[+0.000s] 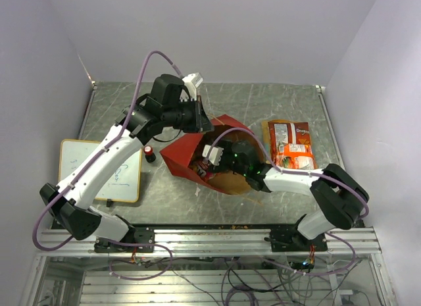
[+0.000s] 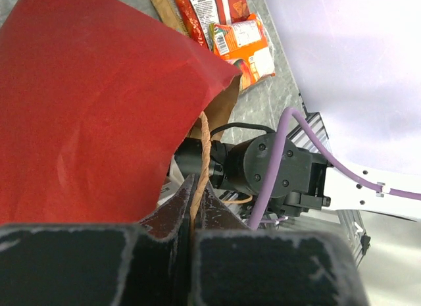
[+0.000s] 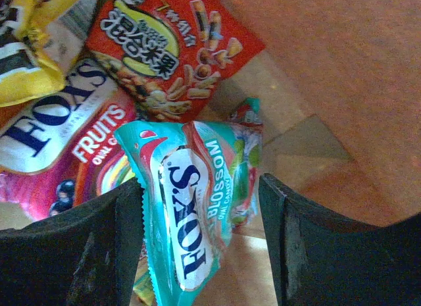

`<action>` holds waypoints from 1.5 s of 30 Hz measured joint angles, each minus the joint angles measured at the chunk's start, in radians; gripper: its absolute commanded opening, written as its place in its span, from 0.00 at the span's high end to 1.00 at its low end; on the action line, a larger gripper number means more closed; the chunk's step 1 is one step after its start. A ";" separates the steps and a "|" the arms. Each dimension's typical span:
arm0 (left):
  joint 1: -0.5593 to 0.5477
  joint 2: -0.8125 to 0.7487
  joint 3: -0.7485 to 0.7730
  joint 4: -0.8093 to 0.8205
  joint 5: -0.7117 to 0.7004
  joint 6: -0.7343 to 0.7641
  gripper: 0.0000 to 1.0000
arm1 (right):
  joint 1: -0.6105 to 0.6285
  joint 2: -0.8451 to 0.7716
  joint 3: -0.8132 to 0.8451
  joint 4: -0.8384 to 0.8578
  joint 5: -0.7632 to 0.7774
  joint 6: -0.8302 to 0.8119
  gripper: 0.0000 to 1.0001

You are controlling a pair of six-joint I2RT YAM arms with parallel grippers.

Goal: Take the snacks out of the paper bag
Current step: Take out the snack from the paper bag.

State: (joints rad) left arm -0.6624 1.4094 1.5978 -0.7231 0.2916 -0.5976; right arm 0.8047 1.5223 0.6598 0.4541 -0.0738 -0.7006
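1. At the left of the bench [image 1: 263, 102] lay a yellow-framed whiteboard [image 1: 99, 171]. Just right of it stood a small red-and-black cylinder [image 1: 150, 154]. Both sat clear of the work and blocked nothing.
2. The left tool [image 2: 197, 191] was clamped on the thin cord handle [image 2: 204, 141] of the paper bag [image 1: 179, 153], holding that side of the bag up. If the cord slid out of the pinch, the red wall would likely sag over the mouth.
3. The paper bag lay mid-bench, its mouth facing the right arm, which reached into it.
4. Inside, the right tool [image 3: 197, 187] had its fingers apart, straddling a teal Fox's Blossom packet [image 3: 187, 214]. I could not tell whether they touched it.
5. A pink Fox's Fruits packet [image 3: 72, 148], a yellow packet [image 3: 33, 56] and a red snack bag [image 3: 164, 49] crowded the teal one on its left and far side. A neighbour's corner might get nipped along with it and drop midway, or the glossy film could slip as the fingers closed.
6. The right wrist filled much of the mouth, so drawing it back could drag the bag against the left tool's hold.
7. To the right, an orange Doritos bag [image 1: 293, 145] lay on the bench, already out of the paper bag and taking up landing room there.
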 measured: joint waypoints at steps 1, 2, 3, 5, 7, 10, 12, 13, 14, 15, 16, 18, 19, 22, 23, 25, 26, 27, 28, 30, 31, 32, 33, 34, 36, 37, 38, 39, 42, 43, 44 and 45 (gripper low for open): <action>0.000 0.001 0.000 -0.004 0.000 0.000 0.93 | -0.002 0.002 0.000 0.016 0.015 -0.002 0.39; 0.000 0.002 0.000 -0.008 0.000 0.000 0.93 | -0.002 0.006 0.000 0.033 0.027 -0.007 0.41; 0.000 0.002 0.000 -0.010 0.000 0.000 0.93 | -0.003 0.014 0.000 0.049 0.037 -0.014 0.41; 0.000 0.003 0.003 -0.013 0.000 0.000 0.93 | -0.002 0.035 0.000 0.072 0.048 -0.021 0.41; 0.000 0.008 0.013 -0.016 0.000 -0.001 0.93 | -0.003 0.064 0.000 0.093 0.057 -0.027 0.41; 0.000 0.010 0.016 -0.016 0.000 -0.002 0.93 | -0.004 0.100 0.000 0.119 0.065 -0.036 0.37; 0.000 0.010 0.016 -0.016 0.000 -0.003 0.93 | -0.005 0.109 0.000 0.124 0.052 -0.038 0.34; 0.000 0.010 0.016 -0.016 0.000 -0.004 0.93 | -0.006 0.110 0.000 0.124 0.040 -0.037 0.33; 0.000 0.011 0.016 -0.016 -0.001 -0.005 0.93 | -0.007 0.109 0.000 0.124 0.023 -0.034 0.32; 0.000 0.011 0.016 -0.016 -0.001 -0.005 0.93 | -0.007 0.107 0.000 0.124 0.000 -0.028 0.31; 0.000 0.011 0.016 -0.016 0.000 -0.005 0.93 | -0.007 0.106 0.000 0.124 -0.023 -0.018 0.28; 0.000 0.012 0.016 -0.016 0.000 -0.005 0.93 | -0.007 0.103 -0.002 0.126 -0.062 0.006 0.26; 0.000 0.012 0.016 -0.016 0.000 -0.005 0.93 | -0.007 0.101 -0.005 0.132 -0.080 0.020 0.26; 0.000 0.013 0.016 -0.015 0.000 -0.008 0.93 | -0.007 0.105 -0.009 0.152 -0.090 0.058 0.30; 0.000 0.013 0.016 -0.016 0.000 -0.008 0.93 | -0.007 0.111 -0.009 0.167 -0.078 0.068 0.32; 0.000 0.014 0.016 -0.016 0.000 -0.009 0.93 | -0.007 0.130 -0.008 0.191 -0.052 0.075 0.36; 0.000 0.014 0.016 -0.016 0.000 -0.009 0.93 | -0.007 0.142 -0.007 0.195 -0.039 0.075 0.39; 0.000 0.014 0.016 -0.016 0.000 -0.009 0.93 | -0.007 0.151 -0.006 0.197 -0.028 0.073 0.43; 0.000 0.014 0.016 -0.016 -0.001 -0.009 0.93 | -0.007 0.161 -0.006 0.197 -0.015 0.071 0.49; 0.000 0.014 0.016 -0.016 0.000 -0.008 0.93 | -0.007 0.174 -0.003 0.197 -0.002 0.068 0.61; 0.000 0.014 0.016 -0.016 0.000 -0.008 0.93 | -0.007 0.180 0.004 0.195 0.004 0.069 0.66; 0.000 0.015 0.016 -0.016 0.000 -0.008 0.93 | -0.007 0.184 0.010 0.193 0.007 0.068 0.70; 0.000 0.016 0.017 -0.016 0.000 -0.008 0.93 | -0.007 0.188 0.016 0.193 0.011 0.069 0.74; 0.000 0.018 0.019 -0.016 0.000 -0.008 0.93 | -0.007 0.190 0.023 0.192 0.013 0.072 0.78; 0.000 0.025 0.026 -0.016 0.000 -0.008 0.93 | -0.007 0.191 0.028 0.190 0.014 0.073 0.85; 0.000 0.028 0.028 -0.016 0.000 -0.008 0.93 | -0.007 0.190 0.028 0.189 0.014 0.074 0.87; 0.000 0.030 0.030 -0.016 0.000 -0.008 0.93 | -0.007 0.187 0.028 0.185 0.014 0.075 0.90; 0.000 0.031 0.030 -0.016 0.000 -0.008 0.93 | -0.007 0.182 0.028 0.178 0.014 0.077 0.93; 0.000 0.032 0.030 -0.016 0.000 -0.008 0.93 | -0.007 0.142 0.028 0.150 0.009 0.093 0.99; 0.000 0.032 0.030 -0.015 0.000 -0.008 0.93 | -0.007 0.123 0.027 0.140 0.003 0.102 1.00; 0.000 0.032 0.030 -0.014 0.000 -0.008 0.93 | -0.007 0.100 0.026 0.129 -0.005 0.114 1.00; 0.000 0.032 0.030 -0.014 0.000 -0.008 0.93 | -0.007 0.074 0.024 0.117 -0.016 0.127 1.00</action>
State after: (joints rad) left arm -0.6624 1.4414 1.6279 -0.7376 0.2913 -0.6056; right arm 0.7975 1.5963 0.6834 0.5716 -0.0902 -0.5739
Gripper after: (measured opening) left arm 0.075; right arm 0.087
